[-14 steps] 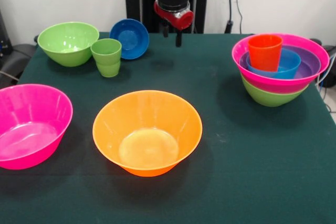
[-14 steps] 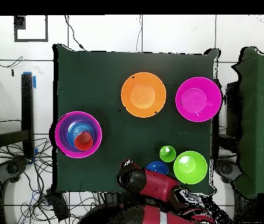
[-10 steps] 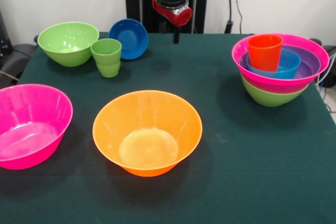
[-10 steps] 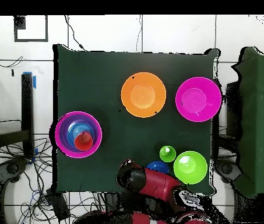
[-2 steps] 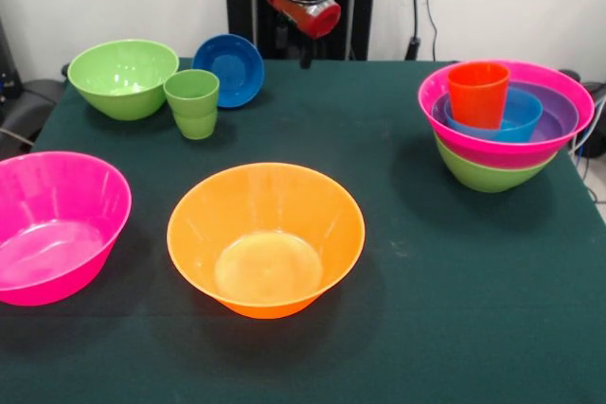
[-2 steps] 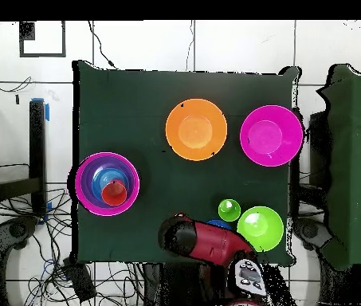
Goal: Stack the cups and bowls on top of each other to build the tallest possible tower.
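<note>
The tower [image 5: 492, 153] stands at the right: a green base, a wide pink bowl, a purple bowl [image 5: 561, 113], a small blue bowl [image 5: 519, 116] and the orange-red cup [image 5: 478, 94] upright on top; from overhead the tower [image 6: 88, 179] sits at the left. A light green cup [image 5: 193, 101] stands beside a green bowl [image 5: 123, 78] and a tilted blue bowl [image 5: 232, 68]. A big orange bowl [image 5: 266, 238] and a big pink bowl [image 5: 52, 224] lie near the front. My gripper [image 5: 295, 52] hangs open and empty above the table's far edge, right of the blue bowl.
In the overhead view my arm [image 6: 215, 247] covers most of the loose blue bowl [image 6: 215, 225], next to the green cup [image 6: 229, 209] and green bowl [image 6: 260, 228]. The dark green table [image 5: 426, 309] ends close behind the tower on the right.
My gripper has risen and drawn back toward the table's far edge, shifting slightly left in the front view. The loose blue bowl has shifted slightly left; no other cup or bowl has moved.
</note>
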`<state>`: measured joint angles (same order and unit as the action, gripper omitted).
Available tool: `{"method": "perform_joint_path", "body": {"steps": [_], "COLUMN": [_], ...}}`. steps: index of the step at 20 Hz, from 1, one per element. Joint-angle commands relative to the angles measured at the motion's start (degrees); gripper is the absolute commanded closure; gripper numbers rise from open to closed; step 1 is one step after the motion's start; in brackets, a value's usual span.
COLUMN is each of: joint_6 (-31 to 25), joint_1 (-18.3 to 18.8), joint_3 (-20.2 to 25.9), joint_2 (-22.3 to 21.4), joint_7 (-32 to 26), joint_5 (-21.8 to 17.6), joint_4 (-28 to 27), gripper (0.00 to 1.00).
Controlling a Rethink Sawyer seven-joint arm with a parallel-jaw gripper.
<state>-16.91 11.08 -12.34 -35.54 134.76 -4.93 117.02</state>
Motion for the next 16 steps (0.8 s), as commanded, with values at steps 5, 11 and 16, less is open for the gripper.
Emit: {"method": "perform_joint_path", "body": {"steps": [5,11,16], "joint_6": [-3.38,-1.29,-0.47], "joint_1": [-3.59,-3.27,-3.59], "joint_3": [-4.42,-6.56,-8.32], "joint_2": [5.86,10.74,12.26], "joint_7": [5.45,5.64,6.13], "joint_5": [-0.28,-0.34,-0.31], "joint_4": [-10.41,-13.61,-13.43], "gripper": [0.0,0.0,0.0]}}
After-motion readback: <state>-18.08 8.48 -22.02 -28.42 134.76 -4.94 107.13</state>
